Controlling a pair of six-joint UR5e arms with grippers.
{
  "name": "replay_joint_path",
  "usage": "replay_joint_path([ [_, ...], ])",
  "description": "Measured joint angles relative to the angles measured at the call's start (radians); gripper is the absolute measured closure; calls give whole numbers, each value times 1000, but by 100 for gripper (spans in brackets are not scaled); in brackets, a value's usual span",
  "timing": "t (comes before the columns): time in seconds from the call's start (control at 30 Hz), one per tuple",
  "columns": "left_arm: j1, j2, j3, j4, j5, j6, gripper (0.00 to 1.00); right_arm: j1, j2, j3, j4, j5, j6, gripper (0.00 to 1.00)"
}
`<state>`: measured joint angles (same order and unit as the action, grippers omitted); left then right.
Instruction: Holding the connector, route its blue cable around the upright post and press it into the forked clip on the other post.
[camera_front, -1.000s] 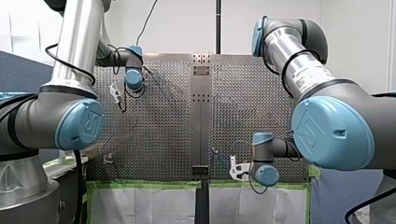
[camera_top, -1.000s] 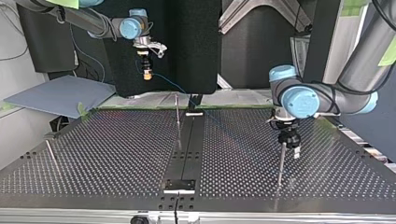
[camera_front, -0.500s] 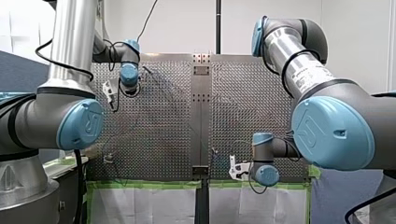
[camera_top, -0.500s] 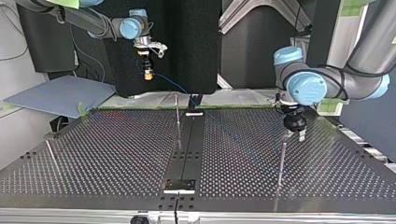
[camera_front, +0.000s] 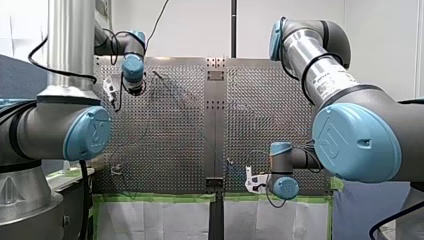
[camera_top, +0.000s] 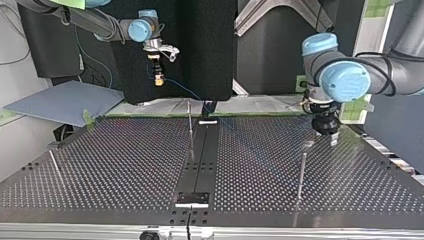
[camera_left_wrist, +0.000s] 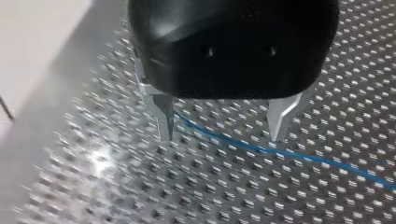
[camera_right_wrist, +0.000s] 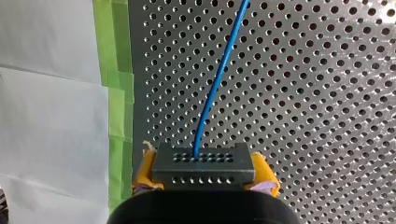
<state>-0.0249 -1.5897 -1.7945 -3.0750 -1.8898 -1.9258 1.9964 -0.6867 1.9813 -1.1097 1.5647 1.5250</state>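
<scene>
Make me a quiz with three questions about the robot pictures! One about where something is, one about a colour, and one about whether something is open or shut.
1. Where is the connector?
A) between my right gripper's yellow pads
B) on top of a post
C) in a box

2. What colour is the cable?
A) red
B) blue
C) green

3. How are my left gripper's fingers?
A) shut on the cable
B) shut on a post
C) open, holding nothing

Answers:
1 A: the right wrist view shows the pads clamping it.
2 B: it runs blue out of the connector.
3 C: the left wrist view shows a wide gap between them.
</scene>
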Motion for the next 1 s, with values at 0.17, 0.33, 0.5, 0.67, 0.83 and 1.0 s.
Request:
replay_joint_path([
  [0.17,1,40,39,-40,1,33,0,0,0,0,0,0,0,100],
  [0.33,1,81,80,-81,2,51,0,0,0,0,-1,0,0,100],
  [0.5,2,127,126,-127,16,55,0,-2,0,-1,0,0,3,100],
  [0.67,4,174,173,-174,57,40,0,-3,-1,-2,3,0,4,100],
  [0.83,0,224,223,-224,107,55,0,-3,-1,-4,3,0,5,100],
  [1.0,-5,248,244,-271,154,82,0,-1,-1,-7,2,0,6,100],
])
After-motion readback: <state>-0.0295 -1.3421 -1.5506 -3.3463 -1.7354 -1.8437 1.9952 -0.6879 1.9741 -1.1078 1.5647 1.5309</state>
